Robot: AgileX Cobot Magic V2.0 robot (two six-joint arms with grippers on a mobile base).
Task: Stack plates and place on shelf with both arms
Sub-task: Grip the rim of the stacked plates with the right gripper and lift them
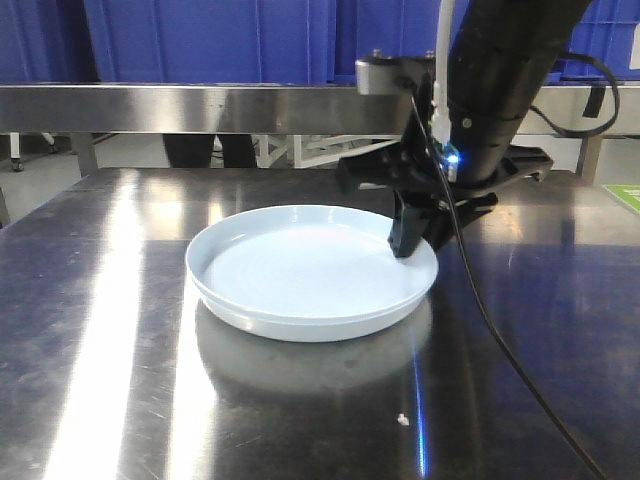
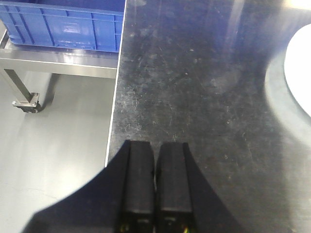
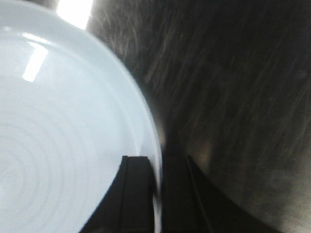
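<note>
Right now: rim pinched, other hand waiting

Okay, my right hand (image 1: 415, 240) is down on the right edge of the pale blue plate (image 1: 300, 270). From my wrist view the rim runs straight between my two fingers (image 3: 138, 194), one inside the dish and one outside, so that's a pinch on the rim. The plate sits flat in the middle of the steel worktop (image 1: 90, 380). I see one plate for certain. Whether a second lies nested under it I cannot tell; the edge looks thick, but that's all I get.

My left hand (image 2: 155, 150) is pressed together, holding nothing. It hovers over bare steel near the worktop's left edge, with the plate's rim just showing at the right of its view.

My read is that this is either the stacking end of the job or the pick-up for the carry. The shelf (image 1: 180, 108) runs across the far side, its brushed rail behind the plate, with blue crates (image 1: 200, 40) above it. Next, I judge, the right hand lifts the plate on its own. A one-sided pinch on glossy ware could tip or slip. After that the plate goes up and away to the shelf.

Any writing? Nothing I can read. A green patch (image 1: 625, 195) at the far right is cut off, with no legible letters. No brand shows on the plate, the crates or the arm.
</note>
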